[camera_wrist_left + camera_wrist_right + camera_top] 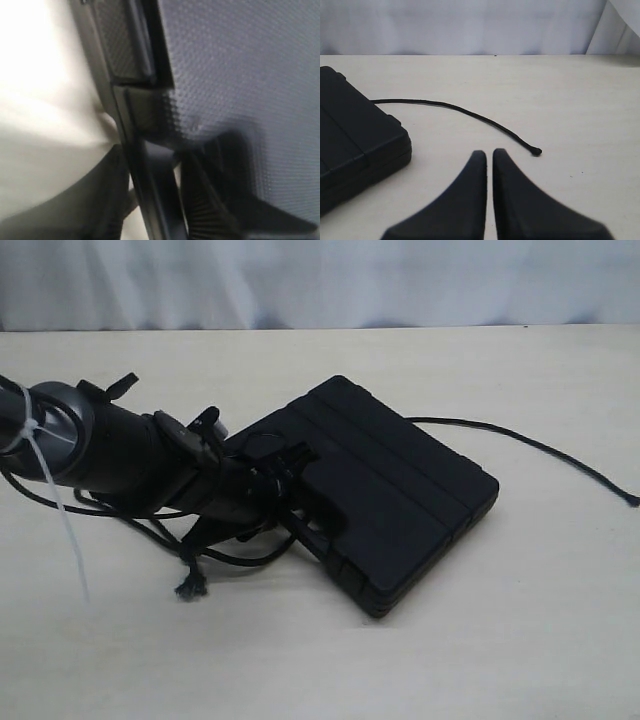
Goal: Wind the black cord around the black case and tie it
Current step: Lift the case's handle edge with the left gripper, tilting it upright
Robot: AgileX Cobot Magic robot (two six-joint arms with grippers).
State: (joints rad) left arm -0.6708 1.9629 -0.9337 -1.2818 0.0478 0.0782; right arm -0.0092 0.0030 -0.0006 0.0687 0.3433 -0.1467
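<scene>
Slipping of the black case (400, 480) on the desk (500, 640) is the danger if the left jaws, centre left, push it; their grip I cannot tell; right jaws closed, empty.

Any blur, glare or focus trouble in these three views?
Exterior view: evenly lit, slightly soft, black case and black cord legible. Left wrist view: far too close, case blurred, table beside it blown out white. Right wrist view: sharpest, cord tip crisp, right hand in the foreground a little soft.
</scene>
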